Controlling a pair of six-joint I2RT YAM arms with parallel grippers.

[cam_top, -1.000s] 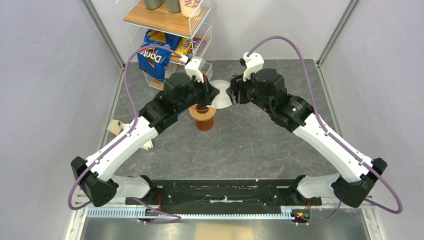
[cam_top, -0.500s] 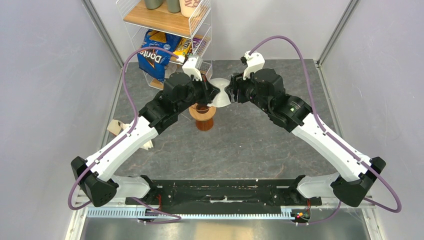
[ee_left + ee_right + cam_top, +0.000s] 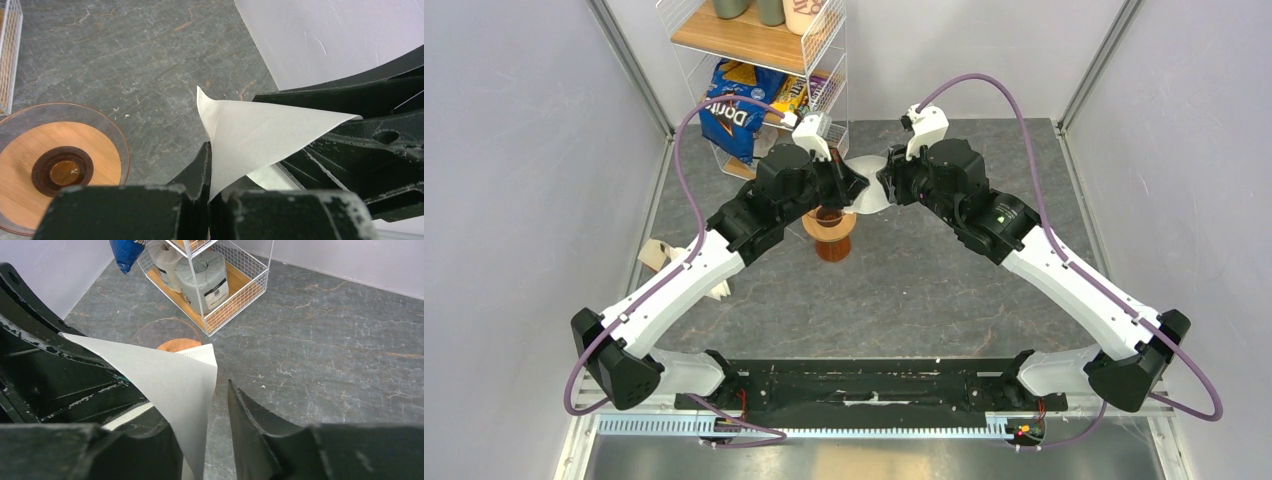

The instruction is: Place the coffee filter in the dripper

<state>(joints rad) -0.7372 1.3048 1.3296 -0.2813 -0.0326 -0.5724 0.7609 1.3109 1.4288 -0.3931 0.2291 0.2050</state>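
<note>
— Two arms meet at the far middle of the table [image 3: 924, 290]. Which one has the coffee filter [image 3: 260, 132]?
— The left gripper [image 3: 212, 187]. Its jaws are pressed together on the filter's lower corner. The white paper fans up and to the right from the pinch, clear of the table.
— And the right gripper [image 3: 206, 416]?
— Its jaws stand apart. In its wrist view the paper lies against one finger [image 3: 125, 450], with a clear gap to the other.
— Where is the dripper [image 3: 30, 165]?
— Upright on the table, beside and below the filter, and partly under the left gripper seen from above. Its clear glass cone and dark centre hole are in plain view. The filter is not in it.
— Anything behind?
— A wire rack [image 3: 220, 295] at the far edge, with a blue Doritos bag [image 3: 729, 112] in it.
</note>
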